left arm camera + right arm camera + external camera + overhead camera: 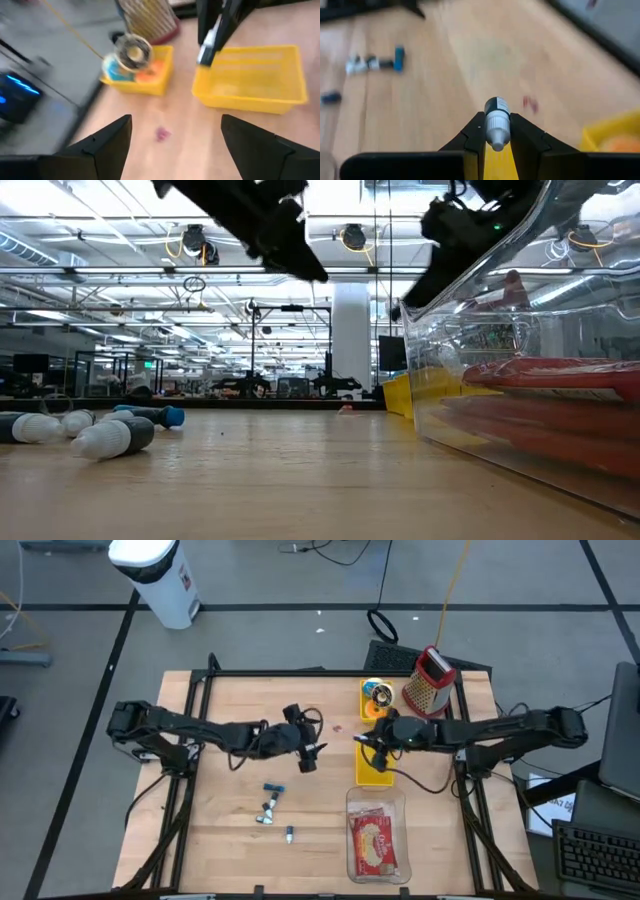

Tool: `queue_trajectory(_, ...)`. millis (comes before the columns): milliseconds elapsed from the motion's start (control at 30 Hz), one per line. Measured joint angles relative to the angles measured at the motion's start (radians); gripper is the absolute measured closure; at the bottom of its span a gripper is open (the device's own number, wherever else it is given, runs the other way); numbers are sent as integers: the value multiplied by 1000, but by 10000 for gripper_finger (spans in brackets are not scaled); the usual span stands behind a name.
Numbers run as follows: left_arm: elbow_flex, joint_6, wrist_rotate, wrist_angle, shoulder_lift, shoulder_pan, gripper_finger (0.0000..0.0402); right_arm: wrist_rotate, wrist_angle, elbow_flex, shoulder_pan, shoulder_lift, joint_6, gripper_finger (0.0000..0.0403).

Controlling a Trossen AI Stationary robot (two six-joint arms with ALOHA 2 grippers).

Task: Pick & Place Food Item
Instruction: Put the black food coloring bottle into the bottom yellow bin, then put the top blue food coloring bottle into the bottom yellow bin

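Observation:
My right gripper (496,127) is shut on a small dark bottle with a white cap (496,117). In the high view it hangs over the near yellow bin (376,776). My left gripper (176,119) stands open with nothing between its fingers, above the table's middle (310,757) and just left of the two bins. The far yellow bin (142,75) holds rolls of tape and an orange item. A red food pack (376,843) lies in a clear container (352,802) near the front edge. My right gripper pinches the bottle at its white cap end (496,134) between the two fingers. The dark body (496,106) sticks out past the fingertips, along the fingers. The fingers come from the table's right, slanting down. The bottle is lifted clear of table and bin.
A metal grater (430,680) stands at the far right behind the bins. Several small bottles (270,802) lie loose on the wood left of the clear container, one more (288,833) nearer the front edge. A small red mark (162,133) sits on the table ahead of my left gripper.

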Motion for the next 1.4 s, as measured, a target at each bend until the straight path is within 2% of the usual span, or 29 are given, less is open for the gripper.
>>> queue_trajectory(100,-21,-64,111,25,20,45,112,-21,-155,0,8,-36,47,349)
queue_trajectory(200,-41,-112,149,40,47,75,123,-53,-249,-1,15,-32,80,349)
queue_trajectory(400,-44,-164,219,68,111,97,130,-104,-266,-54,21,-7,112,349)
queue_trajectory(700,-45,-151,226,118,166,97,131,-103,-273,-86,21,-5,133,343)
queue_trajectory(1133,-45,-148,224,139,163,96,131,-100,-268,-86,19,-5,110,264)
queue_trajectory(1267,-45,-155,273,61,150,96,131,-100,-240,-86,19,-5,81,255)
queue_trajectory(1400,-45,-164,352,-117,93,90,131,-100,-218,-86,19,-5,74,253)
